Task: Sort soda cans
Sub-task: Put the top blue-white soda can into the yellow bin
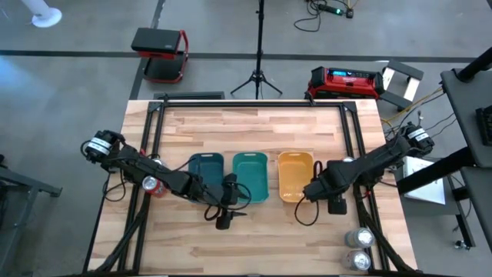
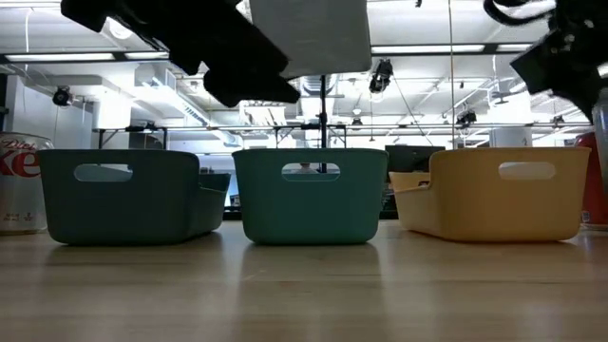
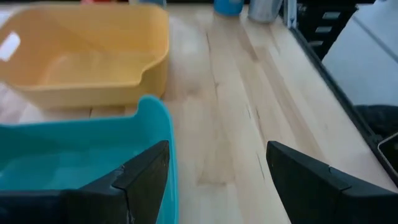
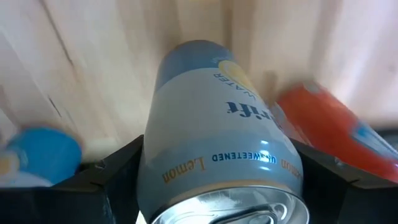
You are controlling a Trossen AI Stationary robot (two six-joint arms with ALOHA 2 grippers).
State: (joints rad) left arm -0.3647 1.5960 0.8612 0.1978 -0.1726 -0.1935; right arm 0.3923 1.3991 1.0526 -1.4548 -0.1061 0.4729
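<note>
1. Right gripper (image 4: 217,180) has its fingers clamped on a pale blue-grey lemon drink can (image 4: 221,137); the label reads "Lemon". From overhead it sits just off the orange tray's (image 1: 295,175) near right corner.
2. Left gripper (image 3: 217,180) is spread wide with nothing between its fingers, hanging by the near edge of the middle teal tray (image 1: 250,175).
3. A dark teal tray (image 1: 205,171) sits left of that one.
4. A can with a silver body (image 1: 151,185) stands under the left arm; the low view shows a Diet Coke can (image 2: 21,185) there, probably the same one.
5. Two silver-topped cans (image 1: 359,248) sit at the table's near right corner.
</note>
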